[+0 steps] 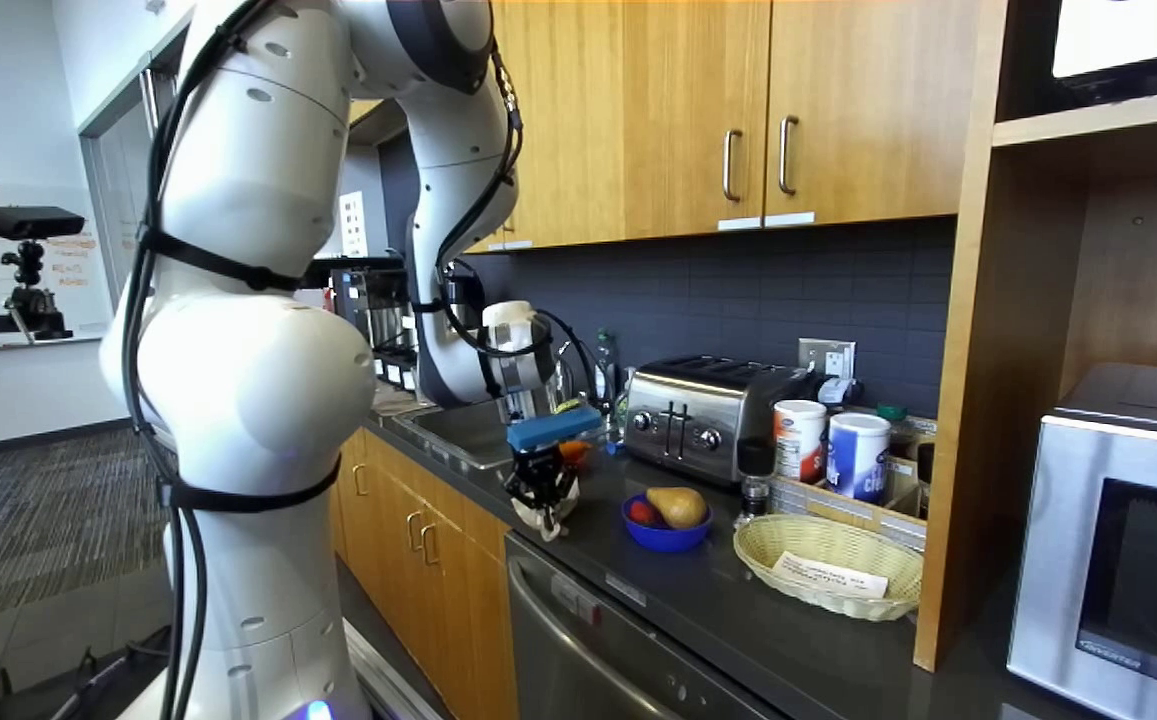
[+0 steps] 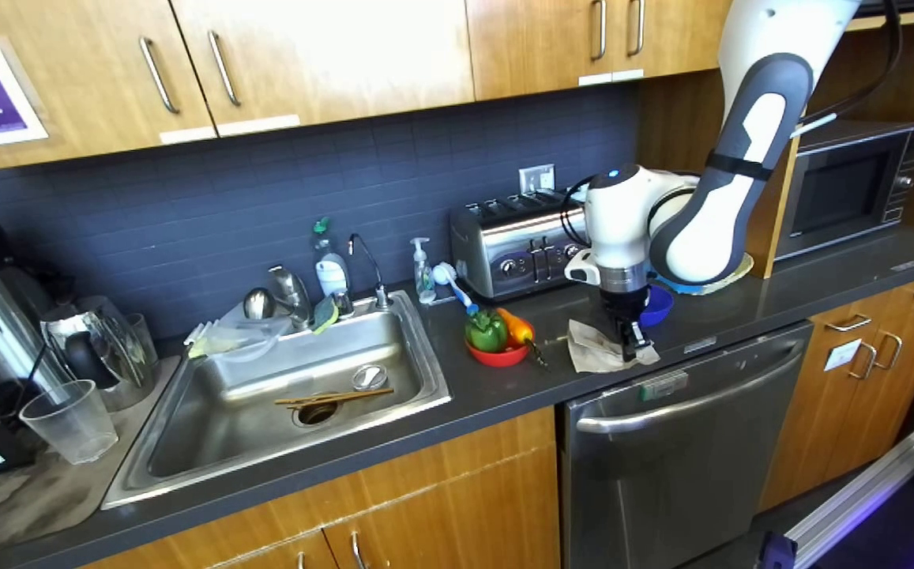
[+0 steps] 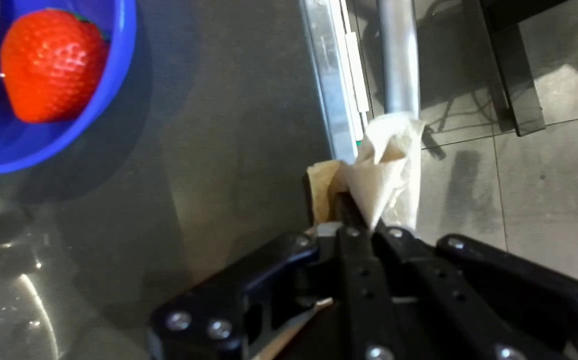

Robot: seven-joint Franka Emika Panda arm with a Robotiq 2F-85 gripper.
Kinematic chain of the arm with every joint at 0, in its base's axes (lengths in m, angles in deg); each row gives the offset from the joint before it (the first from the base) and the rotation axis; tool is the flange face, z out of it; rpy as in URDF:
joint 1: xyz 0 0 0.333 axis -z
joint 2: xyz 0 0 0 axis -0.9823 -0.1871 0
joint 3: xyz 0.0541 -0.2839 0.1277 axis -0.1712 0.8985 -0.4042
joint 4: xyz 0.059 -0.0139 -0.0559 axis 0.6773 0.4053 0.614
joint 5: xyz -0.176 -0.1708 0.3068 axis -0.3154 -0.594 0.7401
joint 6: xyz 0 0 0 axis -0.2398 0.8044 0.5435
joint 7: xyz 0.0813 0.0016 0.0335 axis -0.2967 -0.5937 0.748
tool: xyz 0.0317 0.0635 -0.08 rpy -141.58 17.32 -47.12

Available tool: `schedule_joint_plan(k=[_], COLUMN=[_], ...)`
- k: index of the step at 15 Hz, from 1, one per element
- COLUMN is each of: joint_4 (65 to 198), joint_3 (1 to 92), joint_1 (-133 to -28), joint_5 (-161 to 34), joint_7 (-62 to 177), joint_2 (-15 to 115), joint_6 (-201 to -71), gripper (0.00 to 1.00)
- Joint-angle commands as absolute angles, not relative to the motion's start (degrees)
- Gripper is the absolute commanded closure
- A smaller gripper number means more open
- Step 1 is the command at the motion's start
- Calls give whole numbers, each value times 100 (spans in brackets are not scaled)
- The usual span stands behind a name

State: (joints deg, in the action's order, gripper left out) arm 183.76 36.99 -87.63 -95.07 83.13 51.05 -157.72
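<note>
As you face the desk (image 2: 496,387), the toaster (image 2: 508,253) stands along its far side. Your hand (image 2: 635,349) is closed, pinching the towel (image 2: 592,349), which sits crumpled at the near edge. The red bowl (image 2: 498,357) is to the towel's left, the blue bowl (image 2: 656,308) to its right and a little farther back. A green pepper (image 2: 487,330) fills part of the red bowl; a pear (image 1: 678,507) and a smaller strawberry (image 3: 53,65) share the blue bowl.

Paper (image 2: 589,352) at counter edge (image 2: 496,403), between bowls (image 2: 497,359); toaster (image 2: 521,251) behind.
</note>
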Motion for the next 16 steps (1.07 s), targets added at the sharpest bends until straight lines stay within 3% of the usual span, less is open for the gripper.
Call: schedule_joint_plan(k=[1,16], joint_4=[18343,18157], joint_3=[3724,3820], joint_1=[-8611,-8004], joint_5=[-9530,-9456], joint_7=[8532,9400], joint_2=[5121,4710], joint_6=[-15833,-16043], gripper=[100,100])
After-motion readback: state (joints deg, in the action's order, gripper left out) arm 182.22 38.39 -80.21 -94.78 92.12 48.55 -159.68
